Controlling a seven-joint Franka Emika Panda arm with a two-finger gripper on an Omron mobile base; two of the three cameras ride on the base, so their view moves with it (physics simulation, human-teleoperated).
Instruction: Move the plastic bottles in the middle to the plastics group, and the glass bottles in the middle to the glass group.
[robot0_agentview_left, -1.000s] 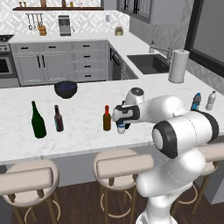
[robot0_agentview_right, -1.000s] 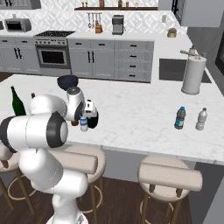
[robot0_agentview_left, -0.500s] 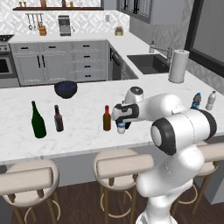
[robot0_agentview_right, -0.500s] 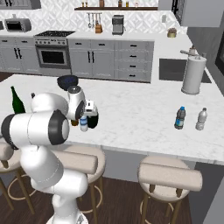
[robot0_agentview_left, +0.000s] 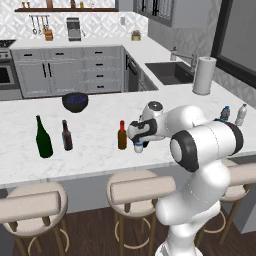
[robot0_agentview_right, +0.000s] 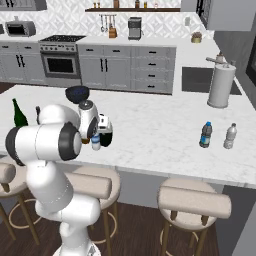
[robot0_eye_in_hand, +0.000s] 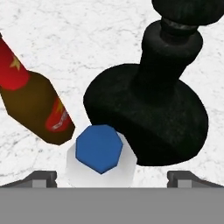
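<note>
Arm moved down slightly since before: jaws wide apart over water bottle (robot0_eye_in_hand: 99, 154) on white marble counter (robot0_agentview_left: 95, 140).

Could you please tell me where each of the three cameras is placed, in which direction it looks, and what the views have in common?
Left base view: behind the arm on its left, facing forward and down over the counter; the white arm rises at lower right.
Right base view: behind on the right, same counter; the arm rises at lower left.
Hand view: on the hand, looking straight down; open gripper fingertips at the bottom.
Shared: the small water bottle, the amber bottle and the black bottle.
</note>
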